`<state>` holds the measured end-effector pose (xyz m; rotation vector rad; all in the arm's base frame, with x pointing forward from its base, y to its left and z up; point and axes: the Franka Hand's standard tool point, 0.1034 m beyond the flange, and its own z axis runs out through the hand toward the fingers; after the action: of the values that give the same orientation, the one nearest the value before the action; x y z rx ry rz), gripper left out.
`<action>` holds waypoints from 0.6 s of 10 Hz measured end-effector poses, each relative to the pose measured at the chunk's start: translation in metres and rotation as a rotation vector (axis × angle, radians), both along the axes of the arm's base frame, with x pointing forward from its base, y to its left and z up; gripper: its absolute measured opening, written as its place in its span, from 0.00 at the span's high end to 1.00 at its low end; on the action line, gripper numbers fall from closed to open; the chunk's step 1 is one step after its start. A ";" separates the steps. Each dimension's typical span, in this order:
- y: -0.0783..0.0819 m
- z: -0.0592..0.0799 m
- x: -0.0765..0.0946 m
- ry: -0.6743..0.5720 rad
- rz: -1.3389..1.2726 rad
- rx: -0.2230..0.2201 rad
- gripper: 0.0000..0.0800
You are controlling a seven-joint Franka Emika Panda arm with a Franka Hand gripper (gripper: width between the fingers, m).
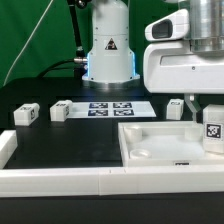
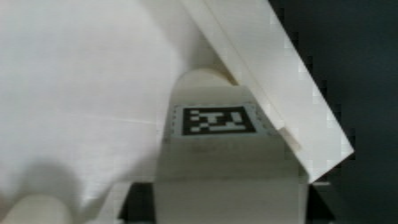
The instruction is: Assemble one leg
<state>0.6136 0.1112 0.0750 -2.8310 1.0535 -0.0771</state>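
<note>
At the exterior view's right, pincer (image 1: 212,113) looks closed on the leg (image 1: 213,129), held upright with its tag facing the camera, at the near corner of the white tray-like square part (image 1: 160,150). Wrist view: leg (image 2: 217,125) is just beside the raised wall (image 2: 285,90); cannot tell if touching. 3 spare legs (image 1: 25,114) lie on the black tabletop (image 1: 60,140) near the marker board (image 1: 110,107). Judged progress: pick-up done, leg brought to the corner. Seating, fastening and release not yet done.

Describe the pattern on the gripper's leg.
Black-and-white square marker tag on white leg; clearest in wrist view.
</note>
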 end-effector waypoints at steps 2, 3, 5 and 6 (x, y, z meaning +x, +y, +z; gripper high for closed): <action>-0.001 0.000 0.001 0.009 -0.119 0.012 0.63; -0.003 0.000 0.001 0.019 -0.185 0.037 0.63; -0.002 0.000 0.001 0.021 -0.195 0.044 0.63; -0.002 0.000 0.001 0.016 -0.154 0.040 0.40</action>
<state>0.6144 0.1095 0.0749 -2.7155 1.2598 -0.0460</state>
